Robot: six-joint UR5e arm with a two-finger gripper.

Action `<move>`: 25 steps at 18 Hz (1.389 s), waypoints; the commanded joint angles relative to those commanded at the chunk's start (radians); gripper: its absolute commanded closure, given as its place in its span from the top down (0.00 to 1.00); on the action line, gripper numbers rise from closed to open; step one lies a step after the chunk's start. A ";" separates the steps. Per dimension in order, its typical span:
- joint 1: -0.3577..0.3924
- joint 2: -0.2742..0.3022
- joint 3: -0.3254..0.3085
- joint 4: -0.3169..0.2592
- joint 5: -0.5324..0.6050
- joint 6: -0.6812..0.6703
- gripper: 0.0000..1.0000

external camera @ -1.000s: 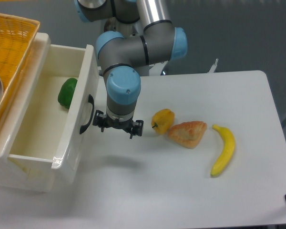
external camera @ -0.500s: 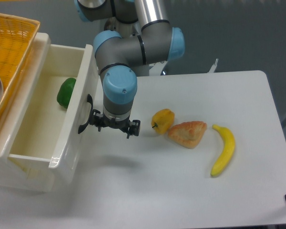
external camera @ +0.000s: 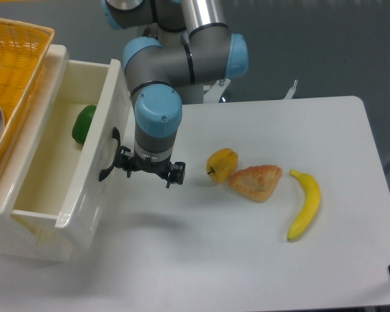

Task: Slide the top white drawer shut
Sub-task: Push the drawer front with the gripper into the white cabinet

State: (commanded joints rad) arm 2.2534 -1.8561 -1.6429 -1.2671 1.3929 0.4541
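Note:
The top white drawer (external camera: pixel 49 188) stands pulled out of the cabinet at the left, its front panel facing right with a curved black handle (external camera: pixel 107 156). A green pepper (external camera: pixel 83 123) lies inside it. My gripper (external camera: pixel 149 174) hangs just right of the drawer front, its left side right at the handle. The fingers are spread, with nothing held between them.
A yellow wicker basket (external camera: pixel 13 78) sits on top of the cabinet at the far left. On the table to the right lie a yellow pepper (external camera: pixel 222 164), a pastry (external camera: pixel 255 181) and a banana (external camera: pixel 305 203).
My gripper has moved left against the drawer front, and the drawer has slid left into the cabinet a little. The green pepper moved left with it.

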 joint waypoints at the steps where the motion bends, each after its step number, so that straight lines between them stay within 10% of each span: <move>1: -0.006 0.000 0.000 0.000 0.002 -0.002 1.00; 25: -0.084 0.000 0.000 0.000 -0.012 -0.011 1.00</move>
State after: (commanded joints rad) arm 2.1691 -1.8561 -1.6429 -1.2671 1.3806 0.4433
